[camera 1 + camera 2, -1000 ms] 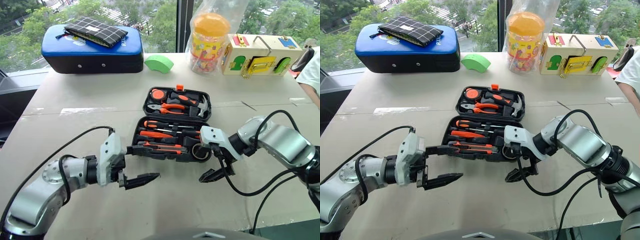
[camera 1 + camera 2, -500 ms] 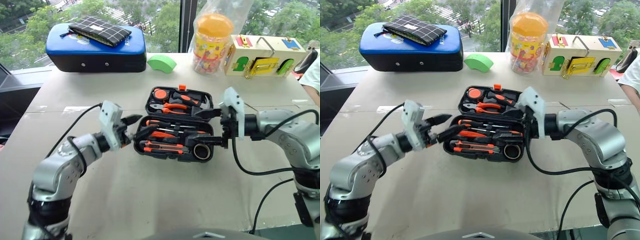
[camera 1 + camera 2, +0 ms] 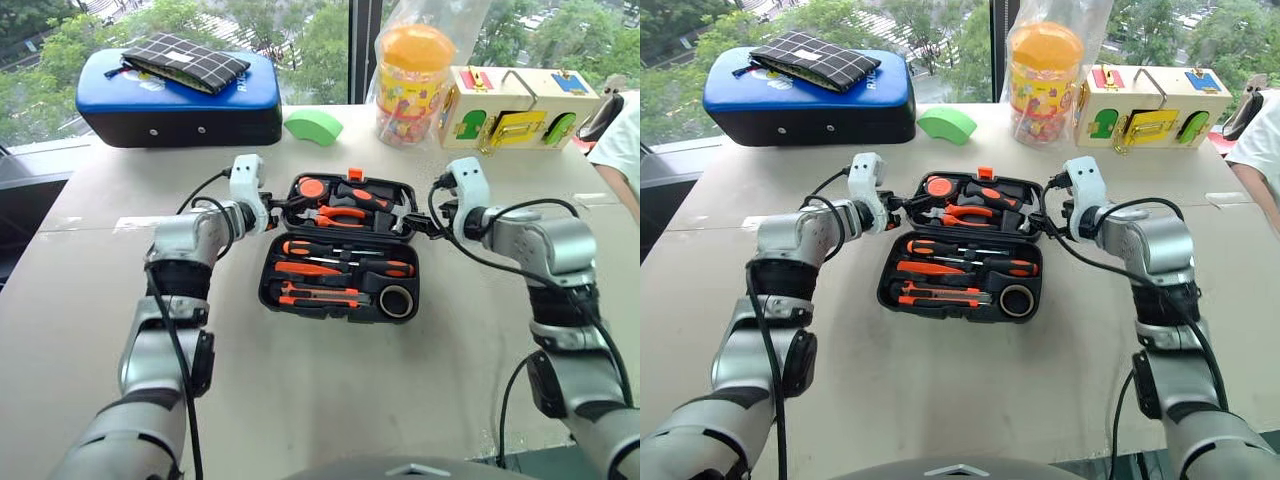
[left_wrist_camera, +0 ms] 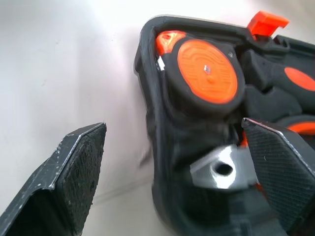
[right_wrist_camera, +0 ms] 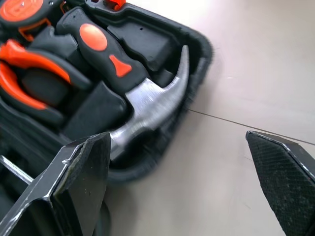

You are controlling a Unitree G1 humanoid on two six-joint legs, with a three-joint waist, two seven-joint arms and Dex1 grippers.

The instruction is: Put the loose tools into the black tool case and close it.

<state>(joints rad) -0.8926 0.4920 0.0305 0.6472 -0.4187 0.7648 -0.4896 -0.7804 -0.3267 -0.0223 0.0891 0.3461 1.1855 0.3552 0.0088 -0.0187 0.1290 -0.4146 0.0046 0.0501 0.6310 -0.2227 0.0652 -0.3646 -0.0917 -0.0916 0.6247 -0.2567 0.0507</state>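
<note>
Spreading out under everything is a pale beige table [image 3: 330, 400], set against a window with green trees beyond. Along the far edge stand a blue-topped case [image 3: 180, 100] with a checked pouch [image 3: 188, 62] on it, a green block [image 3: 316, 126], an orange-lidded jar [image 3: 417, 72] and a colourful wooden latch box [image 3: 520, 108]. A person's white sleeve [image 3: 622, 150] shows at the right edge. The black tool case [image 3: 341, 248] lies open mid-table (tools seated in both halves, tape roll [image 3: 396, 301] in the near one). The left gripper [image 3: 274, 212] and right gripper [image 3: 424, 226] flank the far half, fingers spread wide, each straddling a corner and holding nothing.
</note>
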